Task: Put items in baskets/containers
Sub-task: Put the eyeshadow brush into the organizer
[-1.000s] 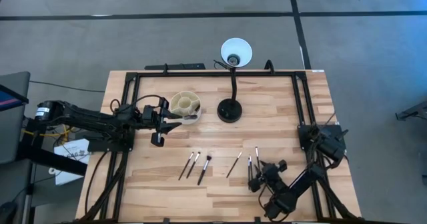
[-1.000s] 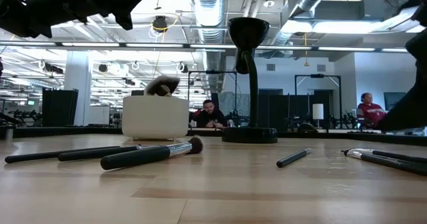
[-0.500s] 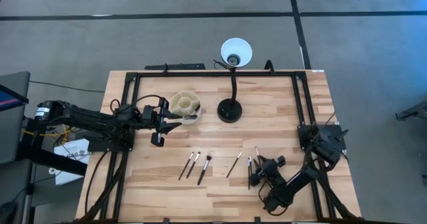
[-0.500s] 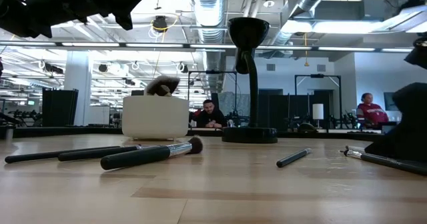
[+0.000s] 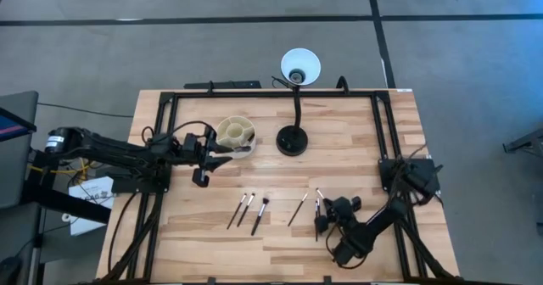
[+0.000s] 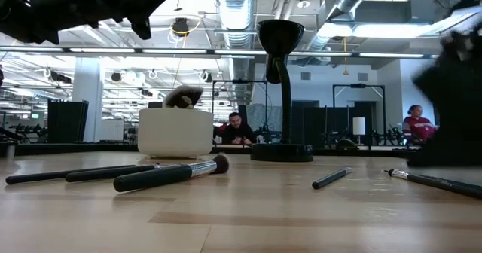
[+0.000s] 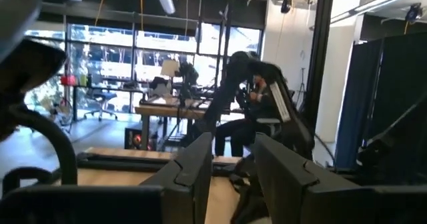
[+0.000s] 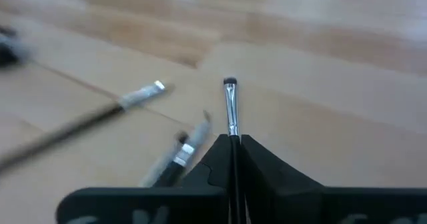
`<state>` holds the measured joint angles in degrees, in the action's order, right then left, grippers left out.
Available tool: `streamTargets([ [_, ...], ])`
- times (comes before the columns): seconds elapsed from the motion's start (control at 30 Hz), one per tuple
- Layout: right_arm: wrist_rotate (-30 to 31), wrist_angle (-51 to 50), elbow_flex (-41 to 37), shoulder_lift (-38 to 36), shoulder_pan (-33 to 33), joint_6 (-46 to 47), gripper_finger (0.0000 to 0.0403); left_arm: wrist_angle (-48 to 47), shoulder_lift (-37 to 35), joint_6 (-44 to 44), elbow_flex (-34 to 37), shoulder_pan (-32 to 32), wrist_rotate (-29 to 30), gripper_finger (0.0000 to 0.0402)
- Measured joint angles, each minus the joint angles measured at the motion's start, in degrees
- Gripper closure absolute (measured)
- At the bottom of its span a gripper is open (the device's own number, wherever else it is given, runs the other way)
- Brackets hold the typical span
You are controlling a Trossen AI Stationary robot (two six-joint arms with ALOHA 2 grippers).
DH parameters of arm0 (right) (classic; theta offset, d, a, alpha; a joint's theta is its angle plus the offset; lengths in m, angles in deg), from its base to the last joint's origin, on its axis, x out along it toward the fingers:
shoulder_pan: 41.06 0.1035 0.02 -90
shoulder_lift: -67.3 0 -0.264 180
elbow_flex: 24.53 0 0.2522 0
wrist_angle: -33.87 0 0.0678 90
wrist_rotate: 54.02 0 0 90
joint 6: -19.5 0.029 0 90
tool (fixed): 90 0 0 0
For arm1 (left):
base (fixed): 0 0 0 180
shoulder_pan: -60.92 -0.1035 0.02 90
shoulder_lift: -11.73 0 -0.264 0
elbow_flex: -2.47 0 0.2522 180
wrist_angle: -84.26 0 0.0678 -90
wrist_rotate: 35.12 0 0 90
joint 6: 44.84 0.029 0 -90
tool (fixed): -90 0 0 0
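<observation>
Lower right of the high view: right gripper (image 5: 329, 215) pressed together on a single brush (image 5: 319, 195), pinched high on the black handle so the silver ferrule and bristles stay free for dropping into a compartment. Seen along the wrist, handle seated in the seam between the two fingers (image 8: 263, 167), shaft straight out ahead and in line with them. From above, long axis almost up the frame, tilted a little left, bristle tip toward the top edge and the lamp (image 5: 292, 141). Likely raised off the table (image 5: 356, 132), though contact with the wood hard to rule out.

Just beside the grip, two more brushes (image 8: 175, 156) on the boards at a slant to the held one, apart from it – probably why the pinch sits so narrow, taking one handle only.

Left of centre in the high view, three loose brushes (image 5: 248, 209) side by side, tips up and to the right; a fourth (image 5: 297, 209) alone between them and the right gripper.

Upper centre-left: the cup (image 5: 235, 133), cream, divided inside, just left of the lamp base. In the low view, one dark bristle head (image 6: 181, 96) poking above its rim, so at least one piece home and most yet to go.

Left gripper (image 5: 227, 153) at the cup's lower edge, fingers (image 7: 197, 167) spread with nothing visible between them – apparently waiting close to the cup.
</observation>
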<state>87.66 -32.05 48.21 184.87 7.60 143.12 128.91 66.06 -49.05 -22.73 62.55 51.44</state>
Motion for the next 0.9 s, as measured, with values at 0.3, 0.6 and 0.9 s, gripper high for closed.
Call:
streamTargets([
  [0.3, 4.16, 4.18, 0.07, -15.79, -5.26, -12.39, 0.0397, -0.07, 4.05, -0.83, 0.02, 0.99, -0.01, 0.0291],
  [0.6, 7.89, 25.91, 0.11, -24.68, -13.33, -46.15, 0.0397, -0.1, 5.96, -1.82, 0.0, 4.85, -0.03, 0.0291],
  [0.9, 7.08, 52.65, 0.11, -26.78, -22.58, -80.32, 0.0395, -0.3, 8.06, -5.21, 0.0, 10.01, 0.2, 0.0291],
])
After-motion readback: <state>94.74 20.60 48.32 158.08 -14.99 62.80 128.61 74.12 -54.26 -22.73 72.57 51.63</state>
